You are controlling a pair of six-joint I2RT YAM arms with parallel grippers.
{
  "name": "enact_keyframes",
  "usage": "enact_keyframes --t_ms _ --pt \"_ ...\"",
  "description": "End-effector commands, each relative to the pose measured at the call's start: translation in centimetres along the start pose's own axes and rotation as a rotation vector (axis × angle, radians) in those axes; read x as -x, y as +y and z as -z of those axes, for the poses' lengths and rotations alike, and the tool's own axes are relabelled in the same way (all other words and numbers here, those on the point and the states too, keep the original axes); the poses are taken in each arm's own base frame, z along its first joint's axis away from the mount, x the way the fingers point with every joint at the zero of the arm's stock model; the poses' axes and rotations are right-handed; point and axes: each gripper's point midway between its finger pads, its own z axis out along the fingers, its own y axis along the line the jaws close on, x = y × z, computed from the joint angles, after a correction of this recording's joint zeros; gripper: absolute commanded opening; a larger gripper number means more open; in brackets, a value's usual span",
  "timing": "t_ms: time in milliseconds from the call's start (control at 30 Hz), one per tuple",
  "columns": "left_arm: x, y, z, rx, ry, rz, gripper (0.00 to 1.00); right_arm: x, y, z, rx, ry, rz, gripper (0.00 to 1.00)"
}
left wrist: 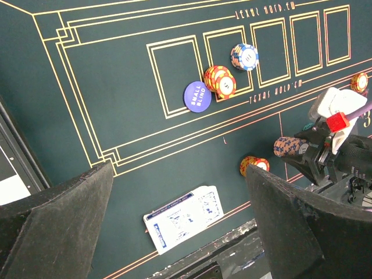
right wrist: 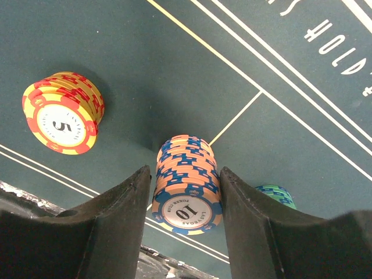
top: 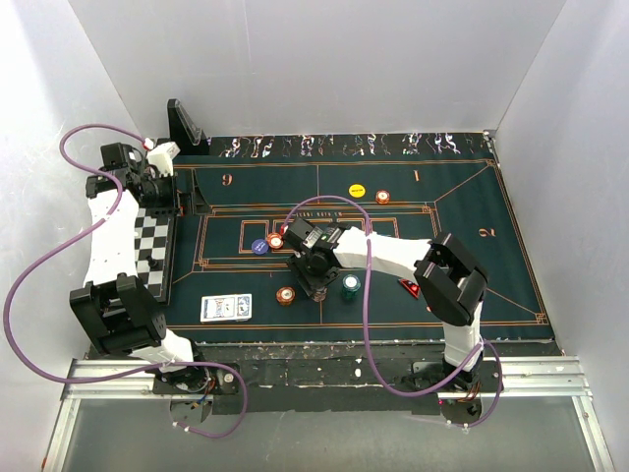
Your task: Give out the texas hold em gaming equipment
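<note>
One tall stack of orange-and-blue chips (right wrist: 187, 186) stands between the fingers of my right claw (right wrist: 185, 173), near the middle of the surface's near edge, on the green mat (right wrist: 174, 70). Both fingers lie against its flanks, so I judge that I am gripping it, though I cannot tell whether it is clear of the mat. My left claw (left wrist: 179, 168) hangs wide open with nothing in it, over toward the left edge.

The danger is the stack itself: loose chips held only by side pressure. If my pads catch just the upper ones, the lower ones may drop away on lifting. If I tilt or swing fast, the column may shear and spill. The teal stack (right wrist: 276, 195) sits just beside one finger and the red-and-yellow stack (right wrist: 63, 112) is near the other, so a sideways drift could topple either. The cards (top: 225, 308) lie further left along the near edge.
</note>
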Motion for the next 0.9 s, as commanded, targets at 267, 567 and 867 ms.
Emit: enact_keyframes --t_ms 267,567,867 --pt "1.7 -1.2 1.7 -0.002 -0.068 -0.039 0.98 0.3 -0.1 1.0 -0.008 -0.036 -0.016 0.44" --pt "1.4 -1.0 1.6 -0.001 -0.059 -0.04 0.98 1.9 -0.2 3.5 -0.014 -0.092 -0.018 0.38" --pt "1.2 -1.0 1.5 0.001 -0.058 -0.043 0.98 4.0 -2.0 6.1 -0.023 -0.155 -0.059 0.36"
